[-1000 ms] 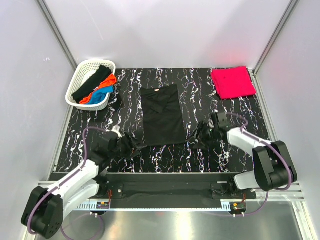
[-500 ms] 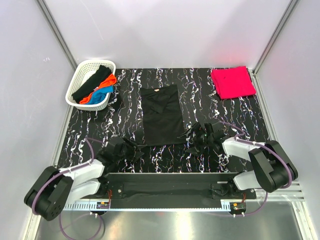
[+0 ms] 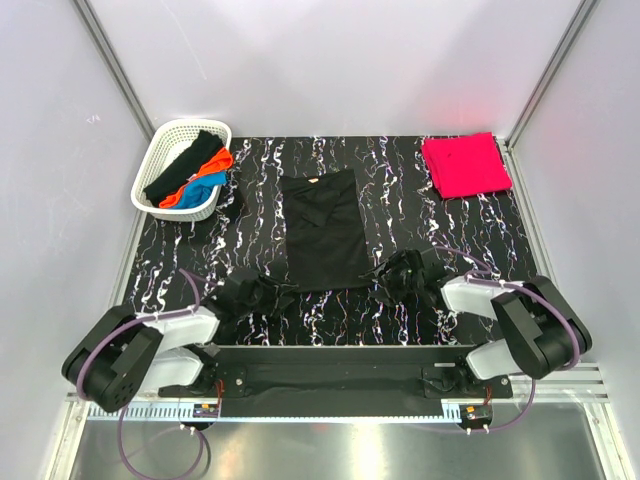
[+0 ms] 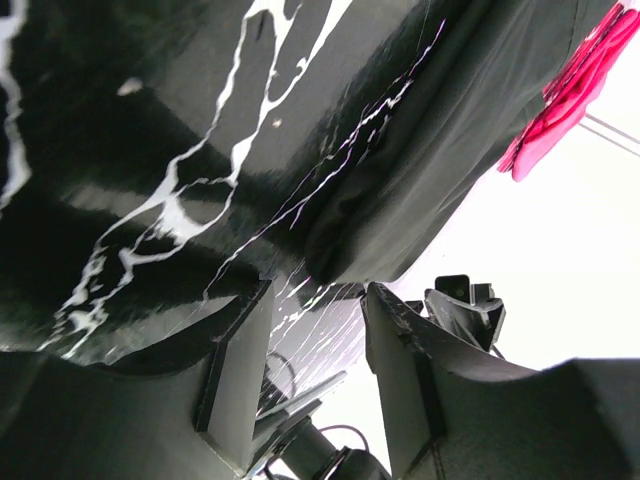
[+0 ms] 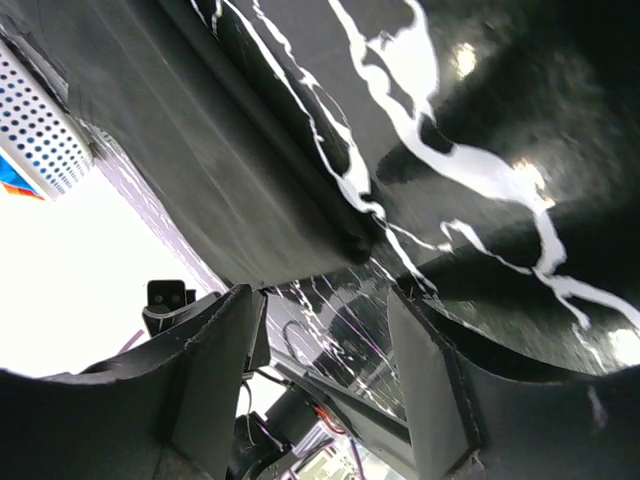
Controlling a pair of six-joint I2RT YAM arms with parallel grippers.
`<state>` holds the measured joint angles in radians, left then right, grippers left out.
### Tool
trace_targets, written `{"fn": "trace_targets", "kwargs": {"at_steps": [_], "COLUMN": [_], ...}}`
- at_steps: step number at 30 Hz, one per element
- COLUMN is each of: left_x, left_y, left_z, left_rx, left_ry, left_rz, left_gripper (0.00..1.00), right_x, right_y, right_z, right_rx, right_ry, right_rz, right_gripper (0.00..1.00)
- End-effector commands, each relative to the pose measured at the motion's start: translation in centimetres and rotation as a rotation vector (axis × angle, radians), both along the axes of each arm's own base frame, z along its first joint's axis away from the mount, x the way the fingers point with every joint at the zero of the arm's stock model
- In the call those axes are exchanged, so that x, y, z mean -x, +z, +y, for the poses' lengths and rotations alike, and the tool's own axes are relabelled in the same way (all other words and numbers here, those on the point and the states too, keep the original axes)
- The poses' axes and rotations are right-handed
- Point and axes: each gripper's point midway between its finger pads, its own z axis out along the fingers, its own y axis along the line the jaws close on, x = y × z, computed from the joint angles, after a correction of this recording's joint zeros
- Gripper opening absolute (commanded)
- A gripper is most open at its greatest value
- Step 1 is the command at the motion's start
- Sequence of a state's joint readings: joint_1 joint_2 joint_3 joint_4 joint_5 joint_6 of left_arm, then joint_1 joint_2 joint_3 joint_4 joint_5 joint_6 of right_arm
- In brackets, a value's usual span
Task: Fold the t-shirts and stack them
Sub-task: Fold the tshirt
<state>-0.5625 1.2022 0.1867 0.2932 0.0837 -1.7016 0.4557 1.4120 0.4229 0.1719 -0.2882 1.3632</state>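
A large black t-shirt (image 3: 322, 230) lies folded into a rectangle mid-table. My left gripper (image 3: 278, 293) sits low by its near left corner, and my right gripper (image 3: 380, 280) by its near right corner. In the left wrist view the left gripper (image 4: 315, 300) is open, the shirt's hem (image 4: 380, 225) just beyond the fingertips and nothing between them. The right gripper (image 5: 325, 295) is also open, with the black shirt's edge (image 5: 250, 180) just ahead of it. A folded pinkish-red t-shirt (image 3: 465, 165) lies at the back right. Black, orange and blue t-shirts (image 3: 195, 175) fill the basket.
The white lattice basket (image 3: 165, 140) stands at the back left corner of the black marbled table (image 3: 400, 190). White walls close in the left, back and right sides. The arms' mounting rail (image 3: 330, 365) runs along the near edge.
Both arms have shifted slightly, with the grippers still pointing at the black shirt's near corners. The shirts have not moved.
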Motion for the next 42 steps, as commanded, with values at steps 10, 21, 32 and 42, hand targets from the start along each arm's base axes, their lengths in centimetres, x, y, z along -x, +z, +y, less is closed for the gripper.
{"fn": "trace_targets", "kwargs": {"at_steps": [10,21,32,42], "left_x": [-0.5,-1.2,-0.4,1.6], "left_y": [-2.6,-2.9,-3.5,-0.1], "left_z": [1.1,0.7,1.2,1.3], "left_rx": [-0.090,-0.089,-0.068,-0.125], "left_ry": [0.062,0.068,0.067,-0.120], "left_rz": [0.066,0.074,0.052,-0.040], "left_gripper": [0.44,0.35,0.01,0.00], "right_x": [0.2,1.4,1.5,4.1], "right_y": [-4.9,-6.3,-6.8,-1.4], "right_z": [-2.4,-3.1,-2.5,-1.0], "right_rx": [0.190,0.213,0.216,0.172], "right_ry": [-0.051,-0.069,-0.008,0.217], "right_rz": [0.091,0.155,0.165,0.046], "right_gripper": [0.46,0.46,0.00,0.00]}}
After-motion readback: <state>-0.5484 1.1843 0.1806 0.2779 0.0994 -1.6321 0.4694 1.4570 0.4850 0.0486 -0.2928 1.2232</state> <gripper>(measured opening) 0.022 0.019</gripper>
